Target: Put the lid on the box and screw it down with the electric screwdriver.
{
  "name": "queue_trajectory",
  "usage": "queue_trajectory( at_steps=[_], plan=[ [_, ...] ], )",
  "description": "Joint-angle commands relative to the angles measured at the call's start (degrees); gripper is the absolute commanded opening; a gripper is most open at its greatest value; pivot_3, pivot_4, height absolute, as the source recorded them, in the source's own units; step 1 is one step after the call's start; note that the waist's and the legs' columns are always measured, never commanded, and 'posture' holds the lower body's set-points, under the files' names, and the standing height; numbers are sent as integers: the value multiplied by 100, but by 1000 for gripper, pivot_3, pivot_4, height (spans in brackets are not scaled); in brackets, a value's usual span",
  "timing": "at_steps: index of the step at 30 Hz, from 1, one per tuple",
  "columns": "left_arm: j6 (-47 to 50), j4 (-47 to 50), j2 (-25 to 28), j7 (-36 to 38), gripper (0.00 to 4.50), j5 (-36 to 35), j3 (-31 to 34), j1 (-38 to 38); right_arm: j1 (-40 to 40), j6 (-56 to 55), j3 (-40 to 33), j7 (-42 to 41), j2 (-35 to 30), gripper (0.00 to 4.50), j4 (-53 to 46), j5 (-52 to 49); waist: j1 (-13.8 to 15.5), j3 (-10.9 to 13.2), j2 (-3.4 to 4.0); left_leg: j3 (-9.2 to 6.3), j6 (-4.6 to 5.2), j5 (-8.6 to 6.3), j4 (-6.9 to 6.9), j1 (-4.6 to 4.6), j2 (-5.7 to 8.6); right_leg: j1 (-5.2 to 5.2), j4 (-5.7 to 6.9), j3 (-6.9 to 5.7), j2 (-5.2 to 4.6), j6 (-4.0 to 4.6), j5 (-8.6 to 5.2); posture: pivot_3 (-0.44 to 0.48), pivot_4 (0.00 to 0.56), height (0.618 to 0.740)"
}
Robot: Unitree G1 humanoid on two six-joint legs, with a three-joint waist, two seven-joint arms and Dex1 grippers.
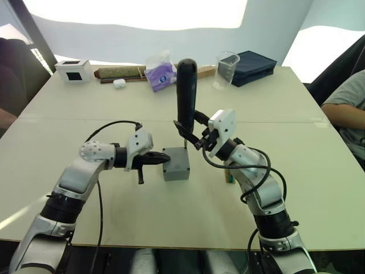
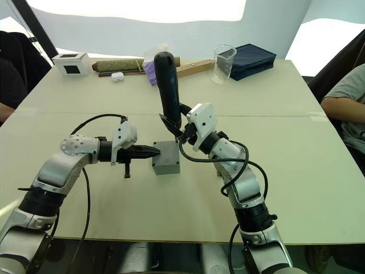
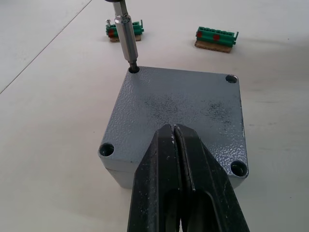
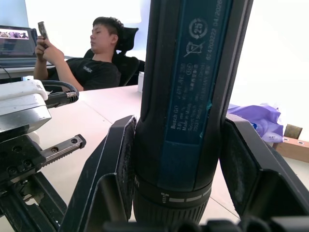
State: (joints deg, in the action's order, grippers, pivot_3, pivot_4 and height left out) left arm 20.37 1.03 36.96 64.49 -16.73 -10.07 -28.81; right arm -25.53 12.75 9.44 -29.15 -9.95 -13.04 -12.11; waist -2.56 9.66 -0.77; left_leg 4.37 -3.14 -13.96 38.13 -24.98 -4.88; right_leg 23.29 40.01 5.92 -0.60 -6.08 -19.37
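The box (image 3: 145, 169) sits on the table (image 1: 114, 222) between the two grippers, with the lid (image 3: 178, 116) already on top of it. The left gripper (image 3: 179, 145) has its two black fingers pressed together with nothing between them; their tips rest on the lid's near edge, about midway between the two near corner holes. The screwdriver (image 1: 186, 94) stands nearly upright above the box's far corner on the right gripper's side. Its thin metal bit (image 3: 126, 36) comes down into that corner's screw hole, tip seated in the recess.

The lid is a grey square plate with a fine pebbled, hammered-looking finish and rounded corners. It carries a round countersunk hole at each corner. A thin seam runs under it where it meets the box wall. The box is the same grey and squarish.

The right gripper (image 1: 194, 132) is clamped on the screwdriver's lower body, one black finger on each side of the barrel. The barrel is a thick black cylinder with a dark blue label panel printed in small white text, and a ribbed collar below the grip.

Beyond the box lie two small green terminal strips (image 3: 216, 37) on tan backing, with red dots. At the table's far edge stand a white box (image 1: 73, 70) with a black window, a purple pack (image 1: 161, 75), a clear beaker (image 1: 226, 69) and a dark blue case (image 1: 254, 65). A person (image 4: 99, 58) sits beyond the table, holding a phone.
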Motion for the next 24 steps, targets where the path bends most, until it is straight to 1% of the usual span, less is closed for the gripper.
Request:
queue_trajectory(
  at_steps=[1, 4, 7, 10, 21, 24],
  plan=[
    [-2, -170, -2, 4, 0, 166, -130, 134, 78, 67, 92, -77, 41, 1911, -87, -94, 1, 0, 0, 0, 0, 0, 0, 3, 0, -4, 0, 0, 0, 0, 0, 0, 150, 740],
    [-70, -276, -32, 11, 0, 200, -165, 125, 171, 218, 140, -134, -12, 1911, 29, -90, 0, -3, -3, 1, 0, 0, -2, 21, 0, -21, 0, 0, 0, 0, 0, 0, 150, 740],
    [-130, -370, -61, 20, 0, 241, -215, 112, 223, 434, 116, -134, -8, 1911, 98, -156, -2, -15, -8, 2, 6, -3, -11, 70, 0, -69, -9, 1, 0, 2, -2, 0, 150, 740],
    [-196, -443, -86, 30, 0, 301, -256, 107, 222, 589, 80, -112, -19, 1911, 164, -166, -2, -29, -18, 3, 7, -4, -14, 98, 0, -96, -12, 1, 0, 2, -3, 0, 150, 740],
    [-294, -533, -135, 19, 0, 447, -315, 155, 245, 855, 64, -22, -78, 1911, 409, -38, -2, -103, -39, 5, 9, -6, -22, 118, 0, -113, -15, 3, 0, 4, -4, 0, 150, 740],
    [-285, -524, -146, 10, 0, 462, -317, 175, 286, 888, 137, -27, -122, 1911, 447, 38, -2, -111, -42, 5, 11, -7, -32, 141, 0, -138, -31, 3, 0, 5, -4, 0, 150, 740]
  ],
)
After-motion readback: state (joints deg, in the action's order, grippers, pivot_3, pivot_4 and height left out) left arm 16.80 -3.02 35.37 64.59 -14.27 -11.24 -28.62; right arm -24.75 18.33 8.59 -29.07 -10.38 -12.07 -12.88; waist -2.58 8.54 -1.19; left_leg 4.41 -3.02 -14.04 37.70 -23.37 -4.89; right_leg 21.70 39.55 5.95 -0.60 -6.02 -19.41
